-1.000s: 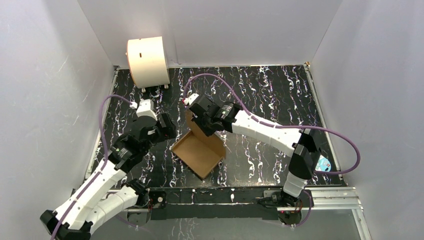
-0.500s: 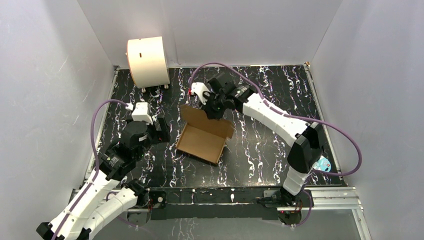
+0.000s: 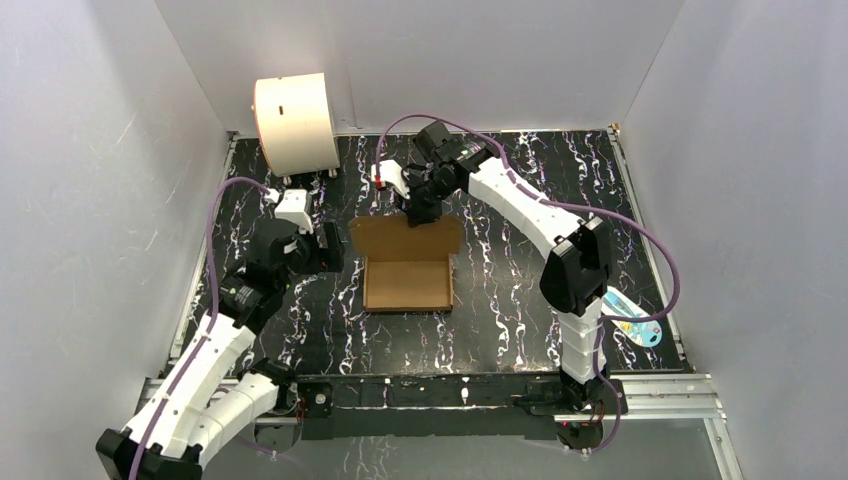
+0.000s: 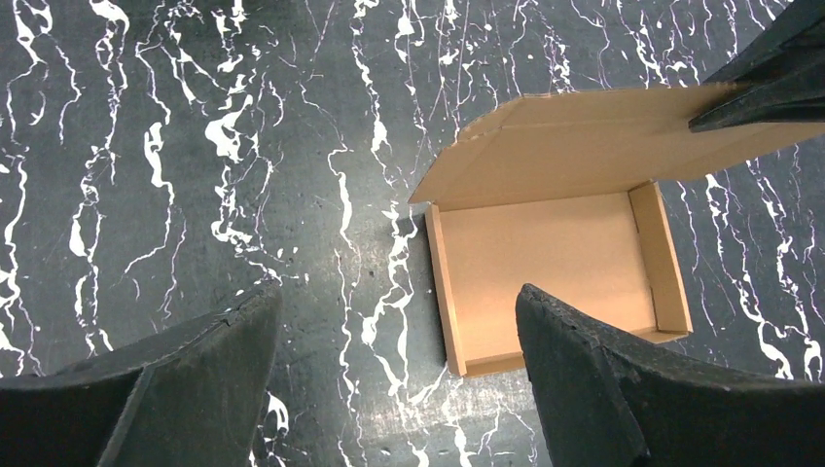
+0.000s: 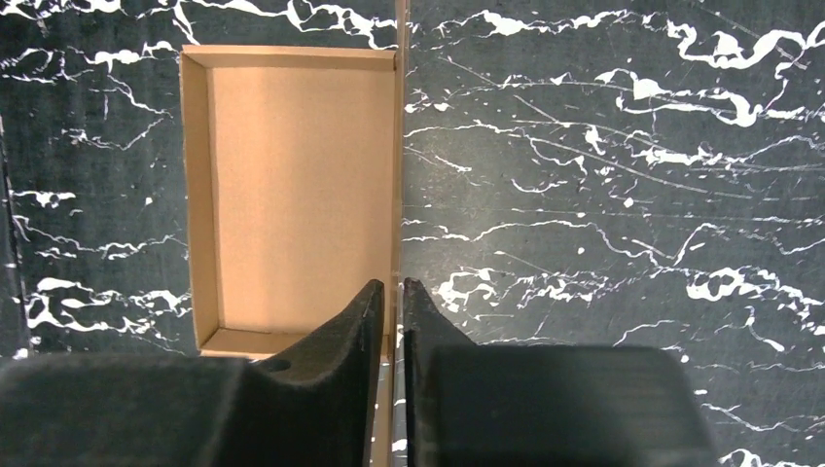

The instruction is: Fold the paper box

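The paper box [image 3: 408,285] lies on the black marbled table as a shallow brown cardboard tray, its lid flap [image 3: 405,238] raised along the far side. My right gripper [image 3: 418,212] reaches in from behind and is shut on the lid's free edge. In the right wrist view the thin lid [image 5: 398,146] runs edge-on between the fingers of the right gripper [image 5: 391,287], with the tray [image 5: 297,195] to its left. My left gripper [image 3: 325,250] is open just left of the box. In its wrist view the left gripper [image 4: 397,297] straddles the tray's near-left corner [image 4: 457,365] without touching it.
A cream-white drum [image 3: 295,122] stands at the back left corner. A small blue and white object [image 3: 632,318] lies near the right arm's base. White walls close in three sides, and a metal rail [image 3: 650,392] runs along the front edge.
The right gripper has carried the lid toward the back, and the box has turned from a diagonal to square with the table. The left arm has barely moved, its jaws slightly wider.
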### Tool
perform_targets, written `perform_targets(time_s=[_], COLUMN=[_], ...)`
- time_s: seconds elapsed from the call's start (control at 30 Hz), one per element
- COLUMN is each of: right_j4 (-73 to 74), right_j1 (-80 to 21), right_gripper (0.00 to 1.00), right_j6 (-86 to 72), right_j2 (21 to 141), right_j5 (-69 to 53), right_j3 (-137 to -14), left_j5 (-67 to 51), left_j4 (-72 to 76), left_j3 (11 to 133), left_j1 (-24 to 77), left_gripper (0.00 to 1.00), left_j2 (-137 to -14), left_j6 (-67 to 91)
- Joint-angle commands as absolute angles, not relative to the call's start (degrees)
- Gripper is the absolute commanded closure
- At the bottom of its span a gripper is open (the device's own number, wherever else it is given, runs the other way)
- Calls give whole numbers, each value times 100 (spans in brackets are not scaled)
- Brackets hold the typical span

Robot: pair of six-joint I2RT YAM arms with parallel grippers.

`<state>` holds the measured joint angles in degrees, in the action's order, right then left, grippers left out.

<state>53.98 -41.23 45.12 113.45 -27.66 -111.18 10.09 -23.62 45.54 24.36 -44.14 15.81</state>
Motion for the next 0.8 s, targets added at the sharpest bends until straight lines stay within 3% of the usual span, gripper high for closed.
perform_targets(time_s=[0.0, 0.3, 0.47, 0.77], right_j4=[5740, 4765, 4249, 3438], right_j1=[-4109, -4062, -3511, -3183], right_gripper=[74, 47, 45, 49], right_j6=[4665, 2908, 1987, 1777], right_j2=[11512, 10407, 9611, 8663], right_j5=[-2927, -1465, -1329, -1651], right_j3=[-11680, -10600, -9609, -8289], left_j5=[397, 32, -395, -697], left_j4=[-2077, -2186, -2435, -2817], left_j3=[4816, 5493, 5922, 6562], left_j1=[2208, 2123, 2119, 2118], left_gripper=[13, 17, 19, 29], left_j2=[-4769, -5679, -6262, -7001], left_j6=[1261, 760, 503, 151])
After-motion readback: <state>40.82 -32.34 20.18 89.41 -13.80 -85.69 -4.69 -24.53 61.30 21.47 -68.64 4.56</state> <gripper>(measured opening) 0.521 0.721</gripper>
